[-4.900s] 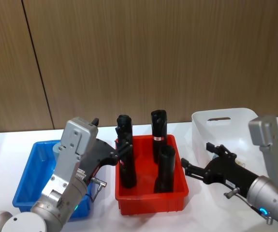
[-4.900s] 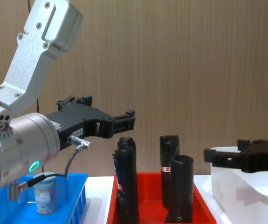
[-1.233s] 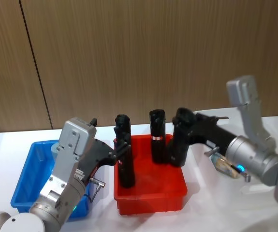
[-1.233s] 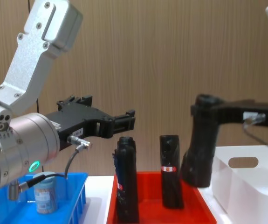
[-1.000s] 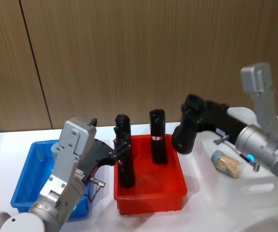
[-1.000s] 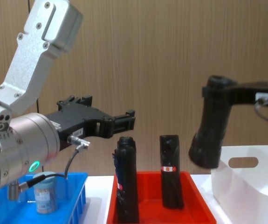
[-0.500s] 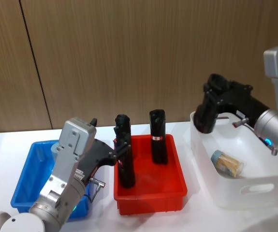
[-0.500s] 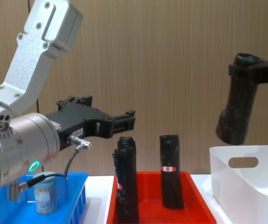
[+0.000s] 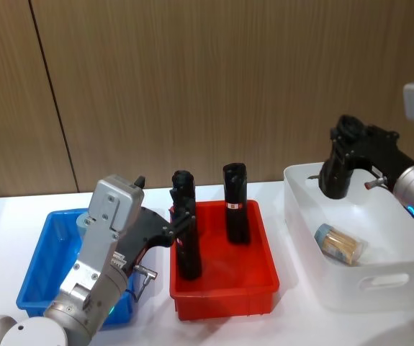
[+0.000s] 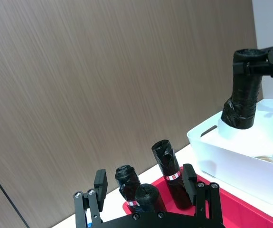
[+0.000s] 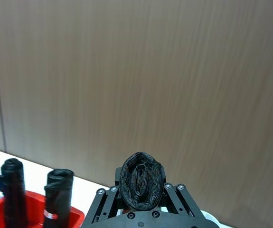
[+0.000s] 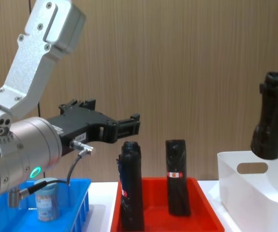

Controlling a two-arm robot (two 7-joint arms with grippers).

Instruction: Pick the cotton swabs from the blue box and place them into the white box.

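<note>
Three black rolls [image 9: 208, 220] stood upright in the red bin [image 9: 225, 292] at the lower middle of the head view, and a fourth black roll [image 9: 338, 167] was up at the right, pinched near its top by the right gripper [image 9: 352, 140] and hanging tilted over the back left corner of the white box [image 9: 351, 277]. In the right wrist view the fingers sat tight on either side of that roll's crumpled top [image 11: 141, 179].

One jar of cotton swabs [image 9: 340, 243] lay on its side on the floor of the white box, right of center in the head view, pale blue lid pointing left. Another jar of cotton swabs [image 12: 47, 199] stood upright in the blue box [image 12: 73, 208] at the lower left of the chest view, partly behind the left arm's cable. I think that's the same pale lid peeking out behind the arm in the head view, but it was mostly covered there, so no promises.

The left gripper [image 12: 128, 126] hung in the air at the middle left of the chest view, above the gap between the blue box and the red bin, pointing toward the wood wall. Its fingers [image 10: 99, 182] were spread apart with nothing between them.

The white box showed its oval handle cutout [image 12: 251, 168] at the lower right of the chest view, with the carried roll's lower end just above the rim.
</note>
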